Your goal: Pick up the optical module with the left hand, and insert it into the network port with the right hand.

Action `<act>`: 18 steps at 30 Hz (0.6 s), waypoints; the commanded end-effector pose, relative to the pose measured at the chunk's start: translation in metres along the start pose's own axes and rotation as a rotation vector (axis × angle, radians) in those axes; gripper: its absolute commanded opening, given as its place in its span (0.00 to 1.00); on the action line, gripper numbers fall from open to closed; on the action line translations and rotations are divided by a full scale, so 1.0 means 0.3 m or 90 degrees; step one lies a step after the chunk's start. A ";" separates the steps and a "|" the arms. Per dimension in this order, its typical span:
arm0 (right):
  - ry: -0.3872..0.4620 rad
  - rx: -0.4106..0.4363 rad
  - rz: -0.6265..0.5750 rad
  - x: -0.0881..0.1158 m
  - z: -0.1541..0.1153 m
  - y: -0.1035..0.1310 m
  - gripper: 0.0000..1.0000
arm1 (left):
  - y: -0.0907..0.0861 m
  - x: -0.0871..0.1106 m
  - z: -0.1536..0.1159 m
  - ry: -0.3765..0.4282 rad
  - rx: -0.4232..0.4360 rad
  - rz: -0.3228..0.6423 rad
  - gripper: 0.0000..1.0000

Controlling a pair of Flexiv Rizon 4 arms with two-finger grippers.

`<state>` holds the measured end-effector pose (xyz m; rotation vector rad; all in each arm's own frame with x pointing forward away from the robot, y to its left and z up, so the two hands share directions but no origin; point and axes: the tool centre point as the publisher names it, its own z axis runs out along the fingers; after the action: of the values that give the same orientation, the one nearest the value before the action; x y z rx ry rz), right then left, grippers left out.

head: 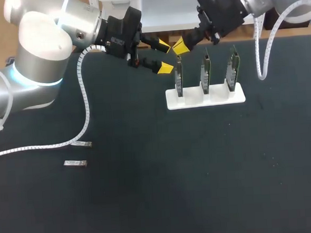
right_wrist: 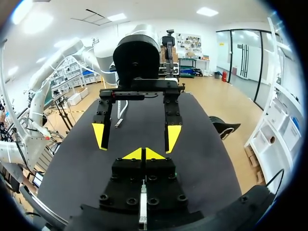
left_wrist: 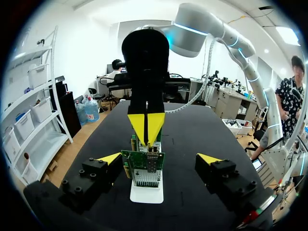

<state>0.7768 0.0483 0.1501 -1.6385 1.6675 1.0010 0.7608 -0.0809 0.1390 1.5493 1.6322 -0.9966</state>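
Note:
Two small silver optical modules (head: pixel 75 163) (head: pixel 82 144) lie on the black table at the left. A white stand (head: pixel 205 97) holds three upright network cards; the leftmost card (head: pixel 179 77) stands under both grippers. My left gripper (head: pixel 164 56) is open, its yellow tips on either side of that card (left_wrist: pixel 143 168) with nothing between them touching. My right gripper (head: pixel 180 46) is shut, its joined yellow tips (left_wrist: pixel 147 127) pointing down at the top edge of the card. In the right wrist view the shut gripper (right_wrist: pixel 143 154) faces the open left gripper (right_wrist: pixel 136 136). I cannot tell whether a module sits in the port.
The left arm's white cable (head: pixel 84 99) trails over the table beside the loose modules. The two other cards (head: pixel 205 71) (head: pixel 232 68) stand to the right on the stand. Bare black table (head: pixel 201 172) stretches in front of the stand.

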 end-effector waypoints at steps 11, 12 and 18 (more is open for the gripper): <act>-0.001 0.006 0.000 0.008 0.002 0.017 0.00 | 0.006 -0.003 0.002 0.003 0.002 -0.001 1.00; 0.000 0.006 0.000 0.009 0.003 0.017 0.00 | 0.006 -0.003 0.002 0.003 0.002 -0.001 1.00; 0.005 0.002 0.002 0.017 0.007 0.020 0.00 | 0.006 -0.003 0.002 0.003 0.002 -0.001 1.00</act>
<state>0.7731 0.0473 0.1460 -1.6426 1.6731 1.0007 0.7608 -0.0809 0.1390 1.5493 1.6322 -0.9966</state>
